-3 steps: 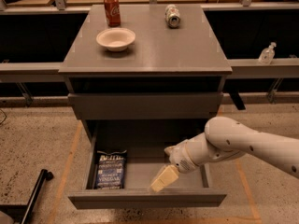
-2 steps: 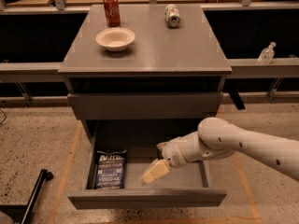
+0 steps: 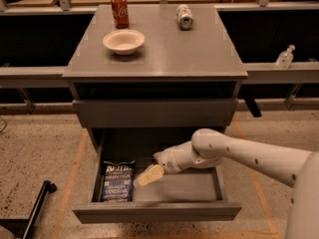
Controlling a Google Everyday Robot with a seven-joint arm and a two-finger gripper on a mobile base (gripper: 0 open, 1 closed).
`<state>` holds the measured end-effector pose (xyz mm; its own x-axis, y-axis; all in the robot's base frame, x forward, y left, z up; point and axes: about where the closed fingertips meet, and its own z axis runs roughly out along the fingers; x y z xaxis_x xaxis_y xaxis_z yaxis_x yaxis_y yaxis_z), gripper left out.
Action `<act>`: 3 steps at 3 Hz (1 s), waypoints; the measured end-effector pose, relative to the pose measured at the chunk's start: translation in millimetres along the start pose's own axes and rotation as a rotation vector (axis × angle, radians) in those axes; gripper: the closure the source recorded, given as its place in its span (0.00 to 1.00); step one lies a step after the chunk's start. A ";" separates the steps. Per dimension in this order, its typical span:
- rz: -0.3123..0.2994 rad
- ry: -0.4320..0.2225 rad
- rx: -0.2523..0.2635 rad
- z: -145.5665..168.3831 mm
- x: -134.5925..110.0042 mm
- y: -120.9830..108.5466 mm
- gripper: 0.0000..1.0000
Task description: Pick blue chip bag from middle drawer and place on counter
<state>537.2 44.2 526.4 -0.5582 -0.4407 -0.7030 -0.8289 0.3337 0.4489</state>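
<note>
While beside blue chip bag (image 3: 118,182), hand (image 3: 148,176) possibly touching.

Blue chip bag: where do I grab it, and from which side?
Probably its right long edge, from above: the blue chip bag lies flat along the left wall of the middle drawer, and the gripper hovers just right of it.

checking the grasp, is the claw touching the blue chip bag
Cannot tell: camera view shows the claw in the middle drawer, right beside the blue chip bag, gap unclear.
</note>
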 end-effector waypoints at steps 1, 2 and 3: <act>0.066 0.005 -0.030 32.4 13.7 -15.4 0.00; 0.128 0.000 -0.068 61.2 28.5 -23.6 0.00; 0.190 -0.013 -0.112 92.5 40.9 -29.8 0.00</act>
<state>542.4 93.4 433.2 -0.7047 -0.3679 -0.6067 -0.7083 0.3149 0.6317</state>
